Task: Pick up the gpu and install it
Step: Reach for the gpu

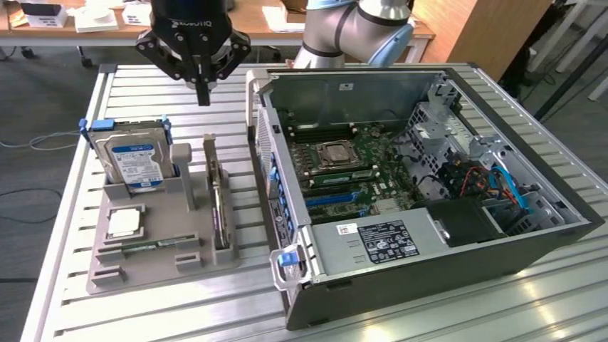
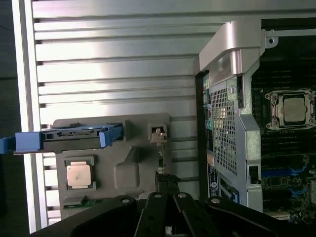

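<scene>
The gripper (image 1: 201,96) hangs closed and empty above the table (image 1: 133,89). At its 6 o'clock in the exterior view, the gpu (image 1: 221,206) stands on edge in the grey holder (image 1: 176,217), probably so it can be taken from above.

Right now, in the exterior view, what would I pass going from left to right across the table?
Hard drive → gpu standing on edge in the grey holder → processor socket in the open computer case → blue cables.
</scene>
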Controlling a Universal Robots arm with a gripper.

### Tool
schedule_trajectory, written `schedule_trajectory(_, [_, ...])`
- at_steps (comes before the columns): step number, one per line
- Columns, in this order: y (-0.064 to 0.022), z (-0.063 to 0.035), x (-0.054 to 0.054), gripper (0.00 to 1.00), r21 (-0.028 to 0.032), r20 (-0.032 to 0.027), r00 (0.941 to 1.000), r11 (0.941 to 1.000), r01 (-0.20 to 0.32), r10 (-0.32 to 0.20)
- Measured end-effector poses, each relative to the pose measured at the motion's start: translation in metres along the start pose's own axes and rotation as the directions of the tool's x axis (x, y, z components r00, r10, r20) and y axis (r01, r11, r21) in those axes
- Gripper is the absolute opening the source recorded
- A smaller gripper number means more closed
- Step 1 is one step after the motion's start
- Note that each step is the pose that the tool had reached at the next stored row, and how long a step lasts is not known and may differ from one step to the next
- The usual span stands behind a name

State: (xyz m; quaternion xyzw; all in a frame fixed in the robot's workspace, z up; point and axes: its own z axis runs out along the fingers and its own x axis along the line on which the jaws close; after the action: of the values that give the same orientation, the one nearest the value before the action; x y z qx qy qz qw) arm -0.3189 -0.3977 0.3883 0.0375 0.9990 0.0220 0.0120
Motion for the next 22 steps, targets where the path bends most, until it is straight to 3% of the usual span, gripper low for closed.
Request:
schedule_trajectory(12, [-0.0260, -0.0011, -0.001, 0.11, 0.0000, 0.0001, 1.0000, 1.0000, 0.000, 0.000])
schedule_trajectory(22, [-0.0415, -0.0018, -0.001, 0.11, 0.0000, 0.0002, 1.0000, 1.0000, 0.000, 0.000])
